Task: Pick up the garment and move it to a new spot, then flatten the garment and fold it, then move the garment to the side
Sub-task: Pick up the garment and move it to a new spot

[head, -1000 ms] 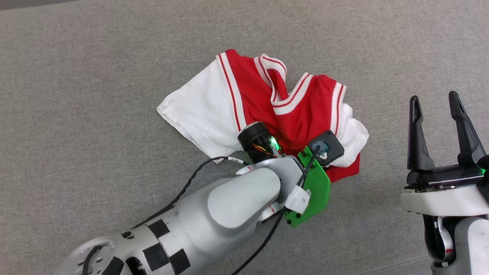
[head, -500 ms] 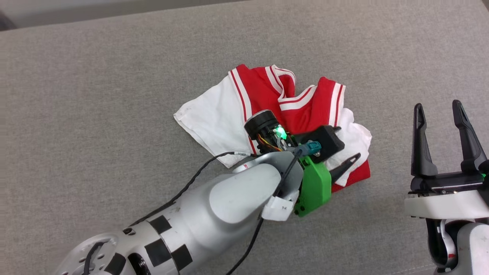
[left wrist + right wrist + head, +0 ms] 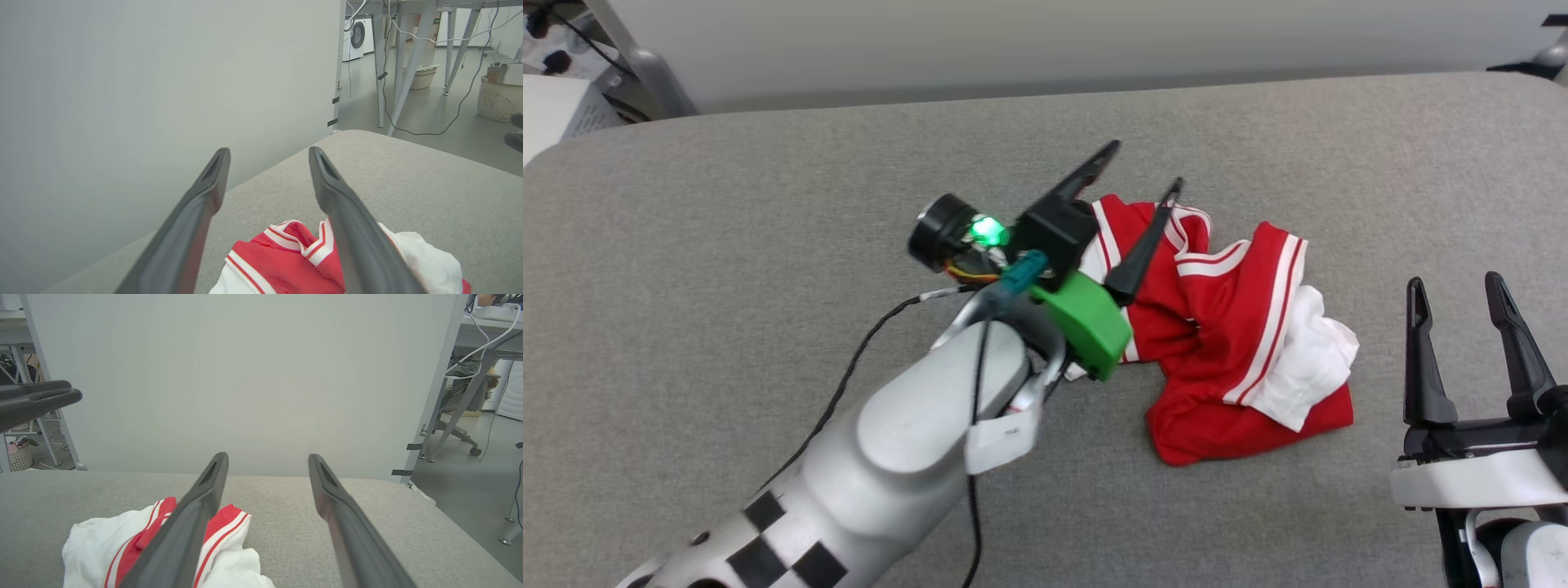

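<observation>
Hovering over the collar end of the crumpled jersey (image 3: 1225,351), your left gripper (image 3: 1145,165) was spread wide, gripping nothing. Your right gripper (image 3: 1454,282), also spread, sat just right of it. The jersey lay on the grey upholstered pad (image 3: 727,245) before a pale panel (image 3: 1013,41), its length running diagonally, collar toward the panel.

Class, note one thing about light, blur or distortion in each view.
Head view: soft, even light, faint shadows on the grey surface; the green light behind the left gripper is blown out. Left wrist view: that gripper's fingers look soft-edged, the garment clearer. Right wrist view: the pale panel's side edges converge downward, a wide-lens look.
</observation>
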### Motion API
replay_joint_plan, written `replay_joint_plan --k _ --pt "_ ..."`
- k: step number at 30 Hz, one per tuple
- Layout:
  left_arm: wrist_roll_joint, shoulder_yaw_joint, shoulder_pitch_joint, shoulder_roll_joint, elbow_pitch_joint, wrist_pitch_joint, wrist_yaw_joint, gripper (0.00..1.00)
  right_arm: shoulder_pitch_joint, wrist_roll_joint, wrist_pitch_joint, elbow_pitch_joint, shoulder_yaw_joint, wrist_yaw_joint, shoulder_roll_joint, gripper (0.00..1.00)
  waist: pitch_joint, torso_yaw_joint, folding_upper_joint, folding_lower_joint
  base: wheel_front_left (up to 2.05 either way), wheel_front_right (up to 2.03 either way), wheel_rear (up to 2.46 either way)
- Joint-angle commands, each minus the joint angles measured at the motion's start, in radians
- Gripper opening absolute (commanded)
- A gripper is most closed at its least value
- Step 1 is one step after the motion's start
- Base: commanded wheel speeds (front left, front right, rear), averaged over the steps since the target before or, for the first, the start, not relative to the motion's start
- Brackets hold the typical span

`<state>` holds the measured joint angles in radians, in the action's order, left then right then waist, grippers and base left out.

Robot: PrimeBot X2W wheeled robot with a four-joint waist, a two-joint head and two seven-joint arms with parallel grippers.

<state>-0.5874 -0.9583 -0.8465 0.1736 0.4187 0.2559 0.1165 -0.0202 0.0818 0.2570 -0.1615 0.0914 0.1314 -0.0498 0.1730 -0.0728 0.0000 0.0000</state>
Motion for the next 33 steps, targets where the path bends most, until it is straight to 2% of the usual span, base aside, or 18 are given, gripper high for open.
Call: replay_joint_plan --k 1,7,14,23,33 --pt "0.024 0.039 0.056 0.028 -0.032 0.005 0.024 1.0 0.015 -0.006 0.005 0.004 0.001 -0.001 0.0 1.0 -0.05 0.051 0.0 0.0 0.0 0.0 0.0" --pt "0.13 0.246 0.263 0.117 -0.181 0.006 0.106 1.0 0.038 0.004 0.005 0.009 0.006 -0.001 0.0 1.0 -0.081 0.082 0.0 0.0 0.0 0.0 0.0" --pt "0.206 0.48 0.489 0.142 -0.28 0.006 0.132 1.0 0.057 0.019 0.005 0.018 0.012 -0.001 0.0 1.0 -0.103 0.112 0.0 0.0 0.0 0.0 0.0" --pt "0.289 0.664 0.718 0.082 -0.319 0.006 0.063 1.0 0.085 0.06 0.005 0.054 0.007 -0.001 0.0 1.0 -0.133 0.117 0.0 0.0 0.0 0.0 0.0" --pt "0.37 0.766 0.829 -0.007 -0.313 0.006 -0.039 1.0 0.136 0.074 0.005 0.108 -0.028 -0.001 0.0 1.0 -0.164 0.119 0.0 0.0 0.0 0.0 0.0"
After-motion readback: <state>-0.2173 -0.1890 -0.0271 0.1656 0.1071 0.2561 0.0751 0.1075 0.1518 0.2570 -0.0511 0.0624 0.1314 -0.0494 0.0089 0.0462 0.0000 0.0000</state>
